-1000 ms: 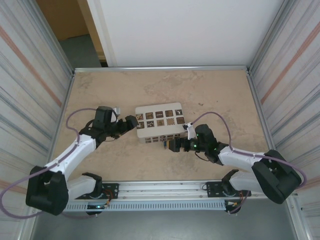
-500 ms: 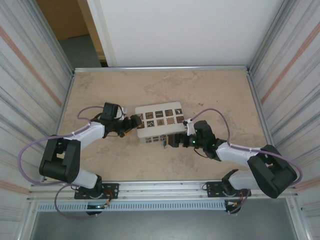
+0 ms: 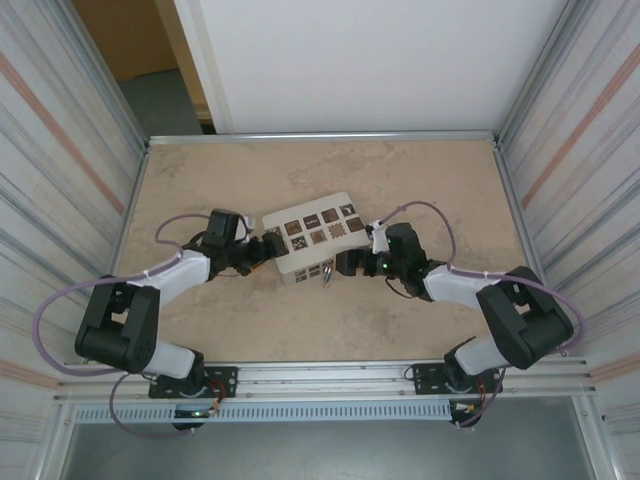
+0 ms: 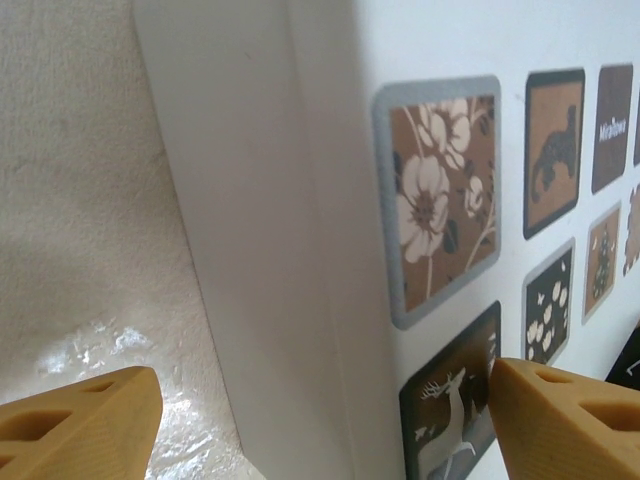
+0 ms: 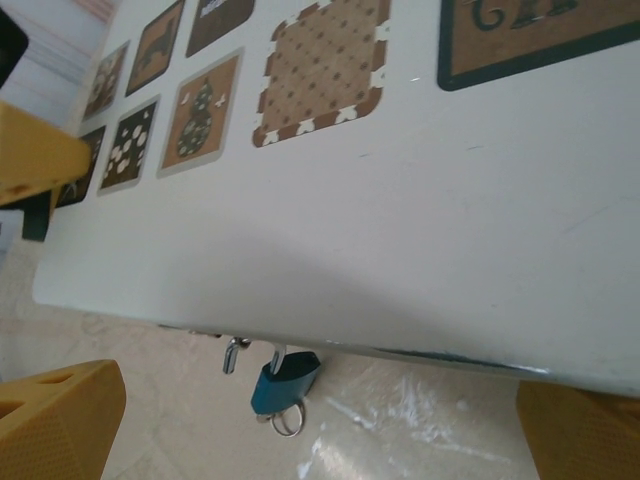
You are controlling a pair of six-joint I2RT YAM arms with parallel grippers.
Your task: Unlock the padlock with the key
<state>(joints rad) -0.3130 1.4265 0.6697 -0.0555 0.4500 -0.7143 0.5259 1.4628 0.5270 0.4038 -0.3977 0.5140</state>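
A white box (image 3: 312, 240) with brown patterned squares lies skewed at mid table (image 3: 430, 180), the left gripper (image 3: 268, 247) at its left end, the right gripper (image 3: 346, 262) at its right end, the small padlock (image 3: 326, 272) at its near edge.

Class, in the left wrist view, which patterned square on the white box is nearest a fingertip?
The dark square with the white deer: a fingertip of the left hand overlaps its corner. The flower square sits above, clear of it.
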